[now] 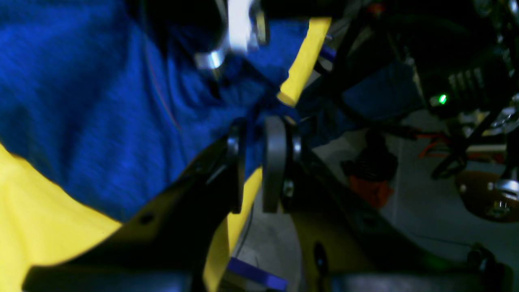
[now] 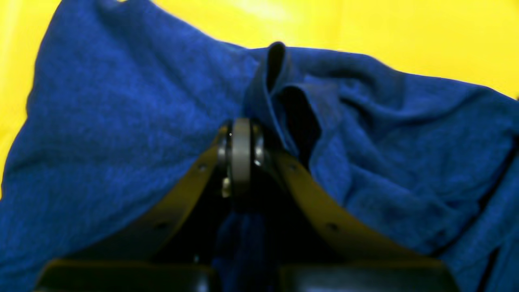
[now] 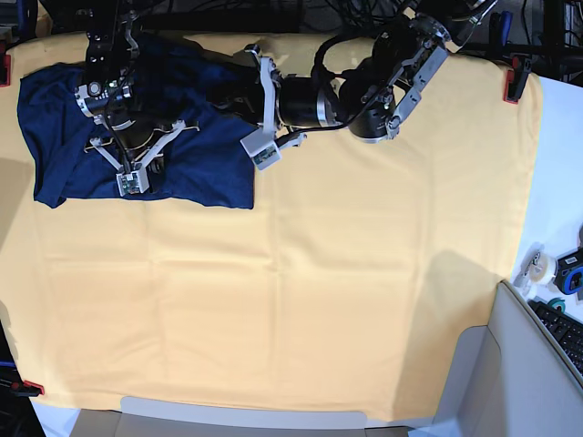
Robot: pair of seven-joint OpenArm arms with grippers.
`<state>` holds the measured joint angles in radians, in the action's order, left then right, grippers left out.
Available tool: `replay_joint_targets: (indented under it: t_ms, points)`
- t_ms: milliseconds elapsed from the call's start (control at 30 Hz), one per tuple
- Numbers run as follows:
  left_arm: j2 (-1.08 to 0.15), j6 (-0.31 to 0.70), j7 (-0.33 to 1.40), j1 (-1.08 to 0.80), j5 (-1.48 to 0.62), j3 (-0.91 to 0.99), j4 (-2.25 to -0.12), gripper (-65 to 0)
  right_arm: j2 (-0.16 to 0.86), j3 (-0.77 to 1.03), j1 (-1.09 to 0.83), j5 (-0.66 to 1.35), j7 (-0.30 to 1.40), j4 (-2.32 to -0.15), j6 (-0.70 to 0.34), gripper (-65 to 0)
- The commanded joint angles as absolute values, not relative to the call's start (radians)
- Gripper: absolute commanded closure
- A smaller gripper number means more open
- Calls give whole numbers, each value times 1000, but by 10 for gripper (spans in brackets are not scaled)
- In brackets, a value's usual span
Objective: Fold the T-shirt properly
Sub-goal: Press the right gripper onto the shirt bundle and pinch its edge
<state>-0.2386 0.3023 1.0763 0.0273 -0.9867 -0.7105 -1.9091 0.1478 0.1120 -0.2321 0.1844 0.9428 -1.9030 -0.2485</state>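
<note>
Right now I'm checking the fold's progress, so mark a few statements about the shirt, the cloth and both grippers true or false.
1. The T-shirt lies at the far left corner of the yellow cloth in the base view. True.
2. The right gripper is wide open. False: its jaws are shut on the T-shirt.
3. The left gripper pinches blue fabric. True.
4. The T-shirt hangs in the air. False: it rests on the cloth.

A pale yellow cloth (image 3: pixel 319 291) covers the table — red clamps (image 3: pixel 517 77) pin its edges. A tape roll (image 3: pixel 537 266) and a keyboard (image 3: pixel 567 335) lie off to one side.
</note>
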Motion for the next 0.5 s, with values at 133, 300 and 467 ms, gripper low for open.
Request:
replay_joint_targets:
  t_ms: [133, 300, 467]
  points:
    - [-236, 306, 1061, 39, -1006, -707, -1926, -61, 211, 117, -229, 186, 923, -1926, -163, 0]
    - [-236, 306, 1061, 39, -1004, -707, -1926, -61, 242, 117, -229, 186, 923, -1925, -99, 0]
    - [-236, 306, 1059, 25, -1004, -705, -1926, -61, 242, 117, -231, 186, 923, -1925, -73, 0]
